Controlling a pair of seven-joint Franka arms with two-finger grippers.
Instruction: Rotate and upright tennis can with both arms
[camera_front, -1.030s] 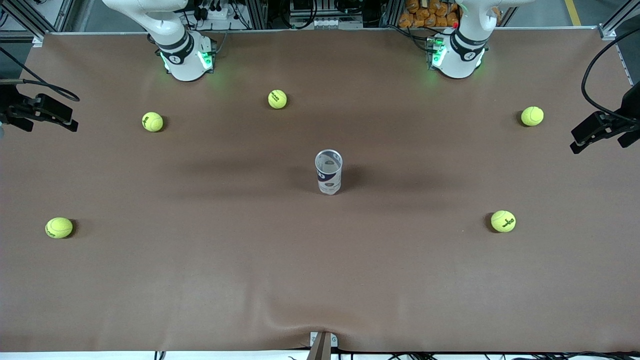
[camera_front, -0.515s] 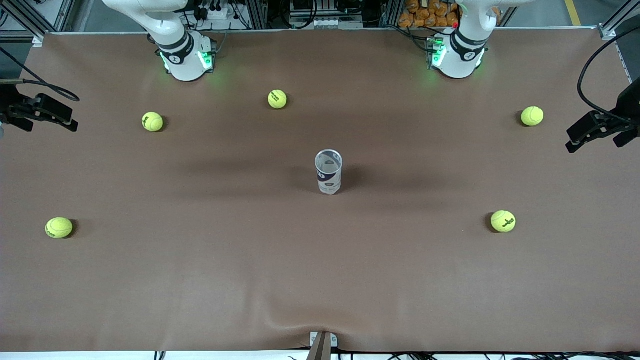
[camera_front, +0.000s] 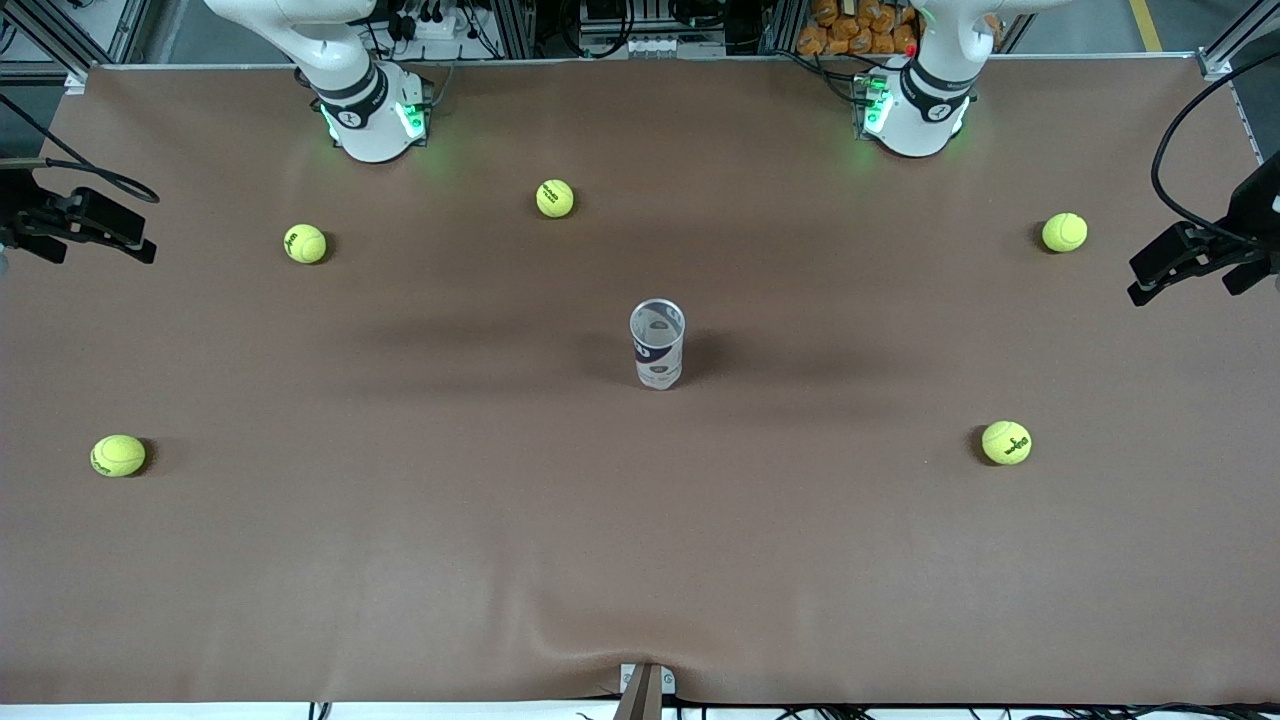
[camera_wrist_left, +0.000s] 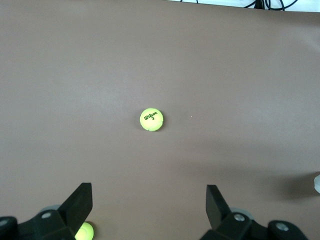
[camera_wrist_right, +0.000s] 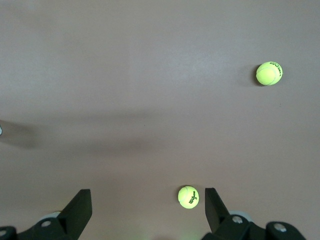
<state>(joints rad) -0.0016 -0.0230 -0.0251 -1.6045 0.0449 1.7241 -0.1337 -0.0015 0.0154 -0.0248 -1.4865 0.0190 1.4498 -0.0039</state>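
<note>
Looking at the slim white-and-navy tennis can with silver rim (camera_front: 657, 344), upright mid-table, mouth open; I judge it light, thin-walled, slick, best pinched low on its sides. Left gripper (camera_wrist_left: 149, 210) and right gripper (camera_wrist_right: 148, 212) hang spread, empty, over the table's ends
</note>
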